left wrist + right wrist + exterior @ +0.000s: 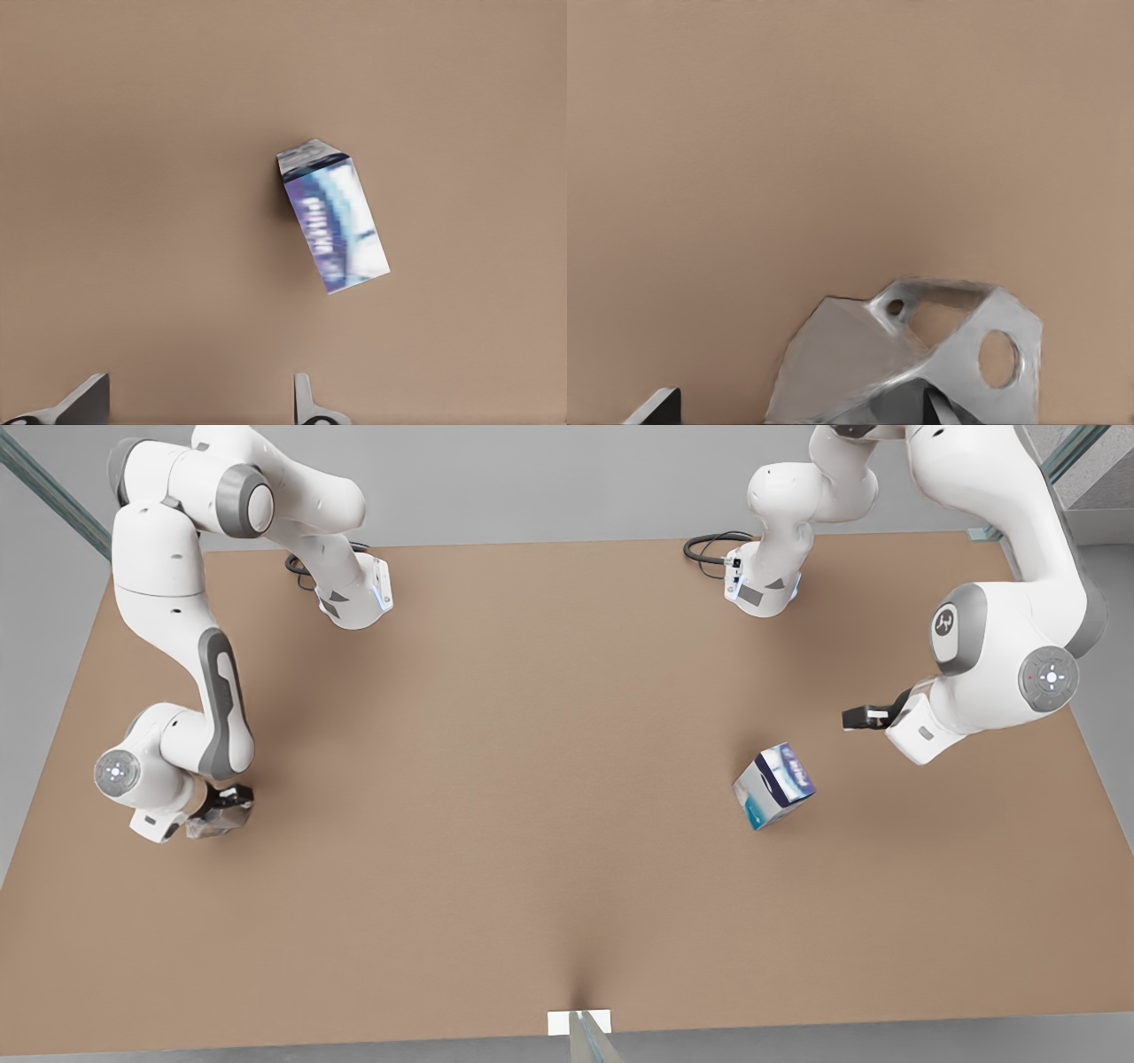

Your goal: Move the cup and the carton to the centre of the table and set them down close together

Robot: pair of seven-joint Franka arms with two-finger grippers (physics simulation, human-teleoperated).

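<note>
Reaching was the step in hand, with neither thing lifted yet. Table: big brown top, centre bare. Carton sat toward the edge on the front view's right, roughly midway between near and far edges, turned askew to the table edges; in the left wrist view the carton lay ahead of the fingers, apart from them. Left gripper hung just beside the carton, nearer that same edge, fingers spread, nothing between them. Cup was at the opposite edge, on the front view's left, well apart from the carton. Right gripper was down at the cup; the cup sat right at its fingers with one finger out to the side, so it looked spread around it, though contact was hard to judge.

Next move, likely: right pinches the cup and lifts; left shifts over the carton, turns to match its skew, descends, closes. Then both carry to the centre.
</note>
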